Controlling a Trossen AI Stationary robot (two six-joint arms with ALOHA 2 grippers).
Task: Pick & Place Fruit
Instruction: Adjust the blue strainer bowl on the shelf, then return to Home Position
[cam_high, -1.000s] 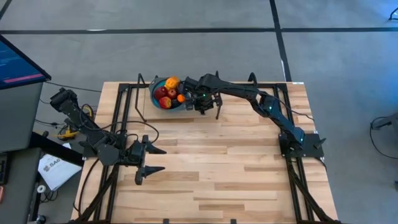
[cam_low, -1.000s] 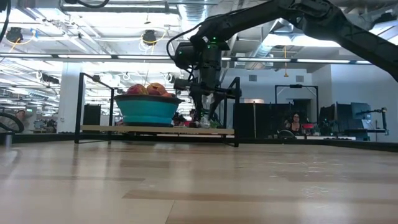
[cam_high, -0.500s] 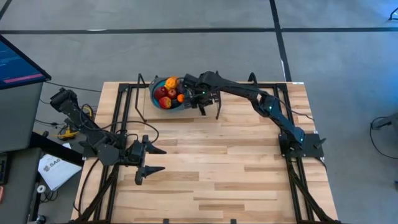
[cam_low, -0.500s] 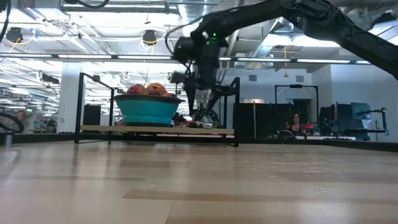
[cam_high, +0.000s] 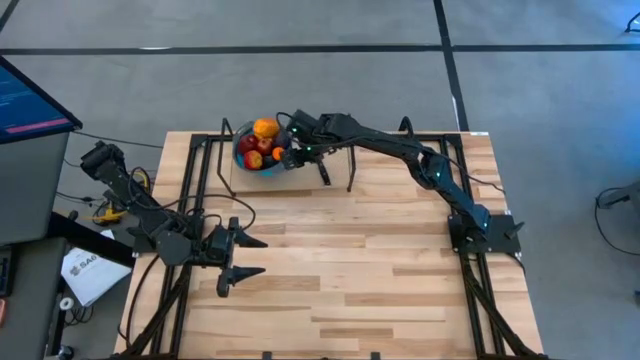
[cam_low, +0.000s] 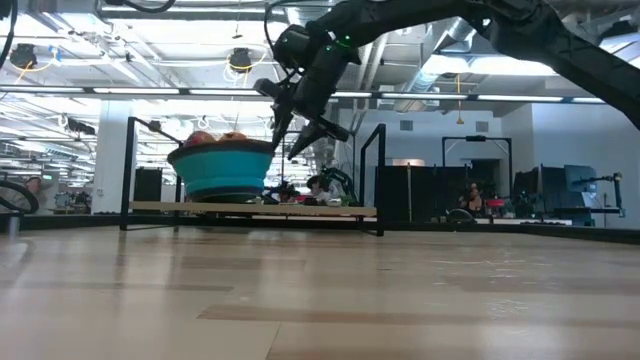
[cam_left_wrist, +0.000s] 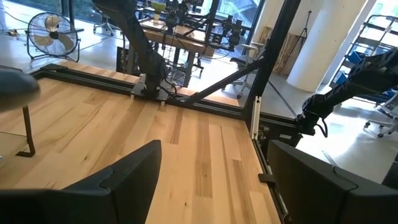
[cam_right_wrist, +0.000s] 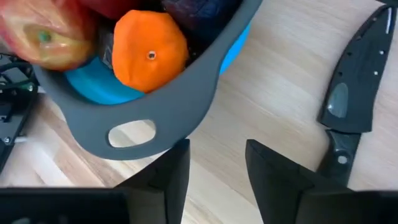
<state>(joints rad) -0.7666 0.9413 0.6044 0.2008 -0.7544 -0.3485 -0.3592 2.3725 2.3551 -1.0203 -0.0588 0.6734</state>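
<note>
At the table's far edge, the right gripper (cam_right_wrist: 214, 168) hangs with jaws narrowly parted, empty, beside the blue grey-rimmed bowl (cam_right_wrist: 155, 112) holding toy fruit (cam_right_wrist: 149, 57); a dark knife (cam_right_wrist: 351, 99) lies nearby.

The right arm stretches from its base near the tabletop's right edge across to the far edge, left of centre, its wrist tilted down. Its dark two-finger right gripper (cam_high: 293, 152) hangs above the wood with the fingers (cam_right_wrist: 168, 171) parted by a narrow gap, nothing between them. The left arm lies folded low by the tabletop's left edge, its dark two-finger left gripper (cam_high: 246, 256) spread wide and empty, pointing toward the right edge.
</note>
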